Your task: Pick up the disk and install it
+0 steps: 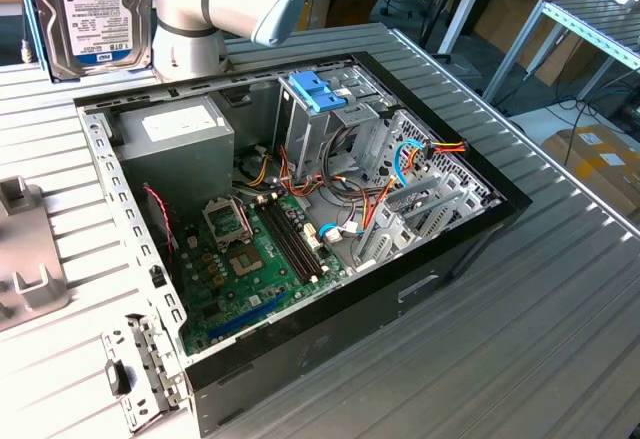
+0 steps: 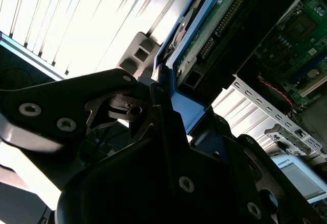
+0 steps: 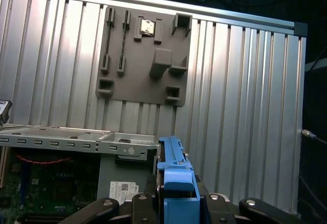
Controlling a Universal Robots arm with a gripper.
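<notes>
Hanging upright in the exterior view's upper left corner, the disk (image 1: 90, 9) turns its white-labelled grey face to the camera, with a light-blue rail running along its edge. It is held up off the ribbed metal table (image 1: 540, 359), just outside the far corner of the open computer case (image 1: 450, 249) and right beside the silver arm (image 1: 225, 4). In the first wrist view the gripper (image 3: 176, 206) is clenched on the disk's blue rail, with a black finger (image 3: 219, 206) against each side of it. The second wrist view shows the disk's other face, a green circuit board with a row of connector pins, reaching away from the dark gripper body. Inside the case, the grey power supply (image 1: 175, 139) fills the corner nearest the disk. The green motherboard (image 1: 250, 269) lies flat on the case floor beside it. A blue plastic piece with two tabs (image 1: 318, 89) sits on top of the metal drive cage (image 1: 345, 129) at the far side, well apart from the disk. Red, yellow and blue cables (image 1: 420, 154) trail between the cage and the motherboard. A grey plastic plate (image 3: 145, 55) with raised blocks and slots lies on the table outside the case.
</notes>
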